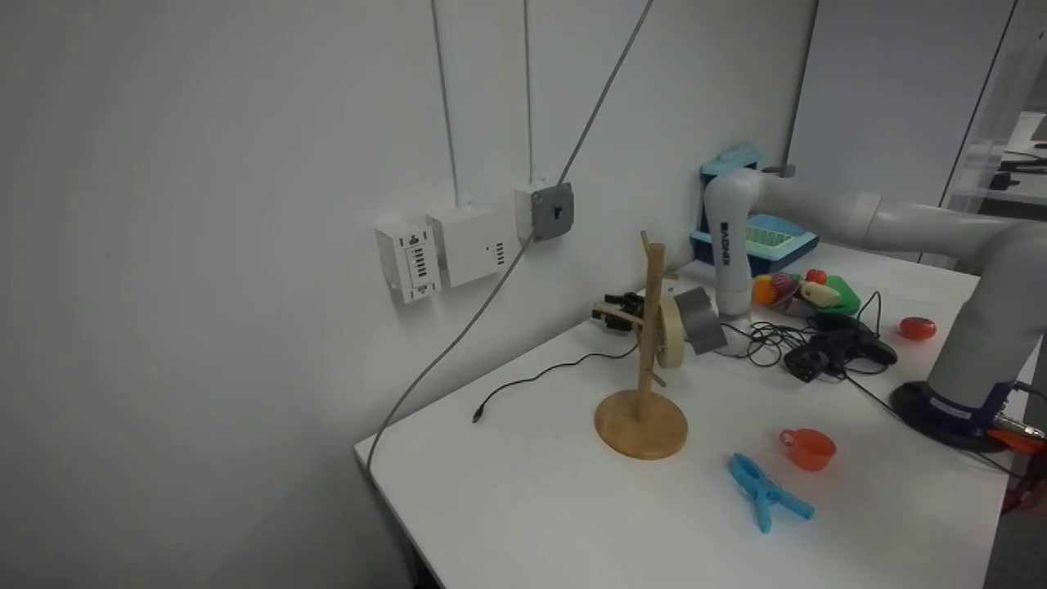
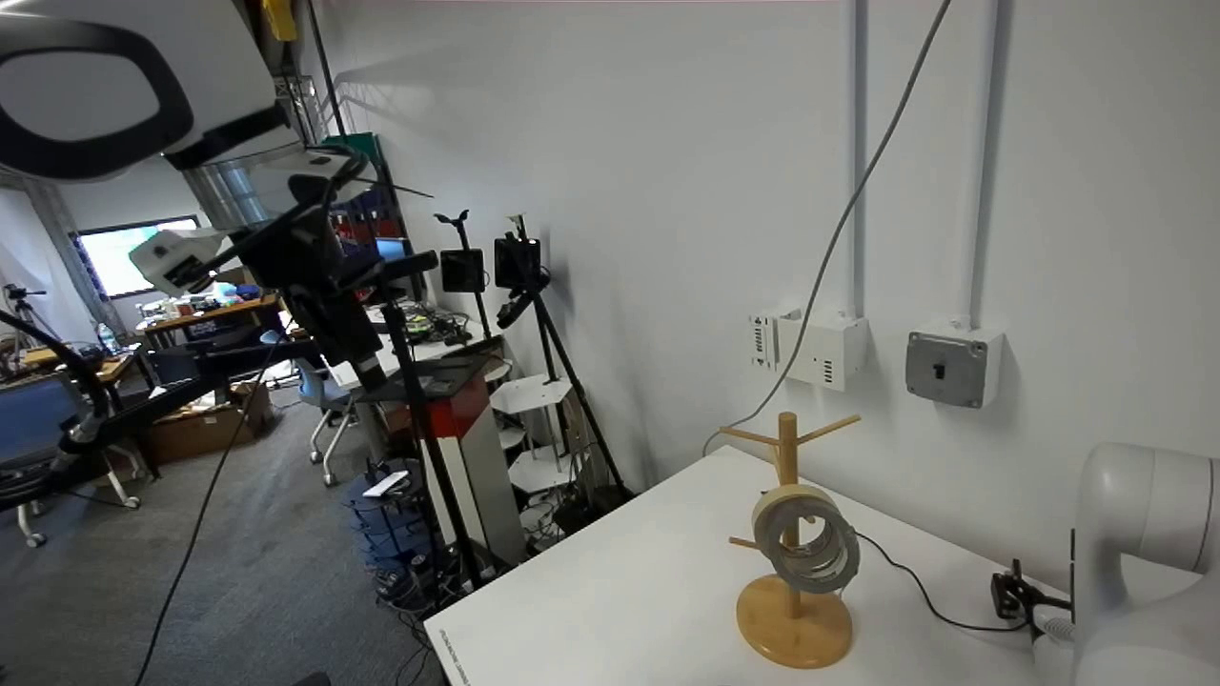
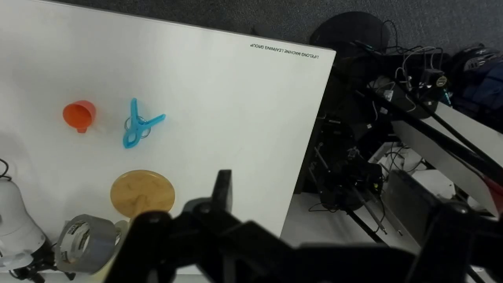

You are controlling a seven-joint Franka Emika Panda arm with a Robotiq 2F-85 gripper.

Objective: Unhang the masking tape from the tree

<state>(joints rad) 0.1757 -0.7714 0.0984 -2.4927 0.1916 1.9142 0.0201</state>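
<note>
Tape (image 1: 671, 331), judged to be the tan roll, hangs on the tree (image 1: 646, 378) in from the worktop's (image 1: 523, 458) wall edge, a grey roll (image 1: 702, 321) just beside it on the outer side; the gripper (image 3: 316, 192), spread wide and holding nothing, is well apart from the tree, seen in the wrist view against the short edge that runs from the lettered corner; the step in hand looks to be the approach; the next move calls for lining up on the tree, the grey roll likely having to come off first
</note>
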